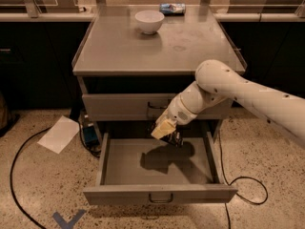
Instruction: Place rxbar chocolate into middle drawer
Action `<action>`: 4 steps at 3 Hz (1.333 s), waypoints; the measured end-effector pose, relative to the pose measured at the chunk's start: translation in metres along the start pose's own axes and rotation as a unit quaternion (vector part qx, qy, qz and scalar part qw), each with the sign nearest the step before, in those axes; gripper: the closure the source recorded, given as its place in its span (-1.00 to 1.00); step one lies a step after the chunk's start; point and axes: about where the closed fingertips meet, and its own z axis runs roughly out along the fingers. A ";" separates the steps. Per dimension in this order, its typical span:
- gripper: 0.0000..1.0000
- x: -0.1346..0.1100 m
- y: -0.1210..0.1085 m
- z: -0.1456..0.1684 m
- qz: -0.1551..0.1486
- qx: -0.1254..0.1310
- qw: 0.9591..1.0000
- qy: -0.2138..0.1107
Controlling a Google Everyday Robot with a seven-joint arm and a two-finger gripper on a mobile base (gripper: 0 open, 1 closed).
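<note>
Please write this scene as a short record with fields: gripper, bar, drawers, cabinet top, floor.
gripper: over the rear of the middle drawer, shut on the rxbar chocolate
rxbar chocolate: held above the drawer floor
middle drawer: pulled open
upper drawer: shut
cabinet top: white bowl, blue-and-white packet
floor: sheet of paper left of the cabinet

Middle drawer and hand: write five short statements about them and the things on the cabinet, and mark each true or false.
1. The middle drawer is pulled open. True.
2. The hand hangs over the drawer's rear part, shut on the rxbar chocolate. True.
3. The rxbar chocolate lies on the drawer floor. False: it is held in the hand, above the floor.
4. The white bowl sits inside the drawer. False: it stands on the cabinet top.
5. The blue-and-white packet lies at the cabinet top's far edge. True.
</note>
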 end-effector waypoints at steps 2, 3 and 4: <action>1.00 0.003 0.005 0.012 -0.008 0.000 1.000 -0.021; 1.00 0.030 0.008 0.058 -0.011 -0.014 0.999 -0.043; 1.00 0.064 0.002 0.111 -0.008 -0.025 0.999 -0.040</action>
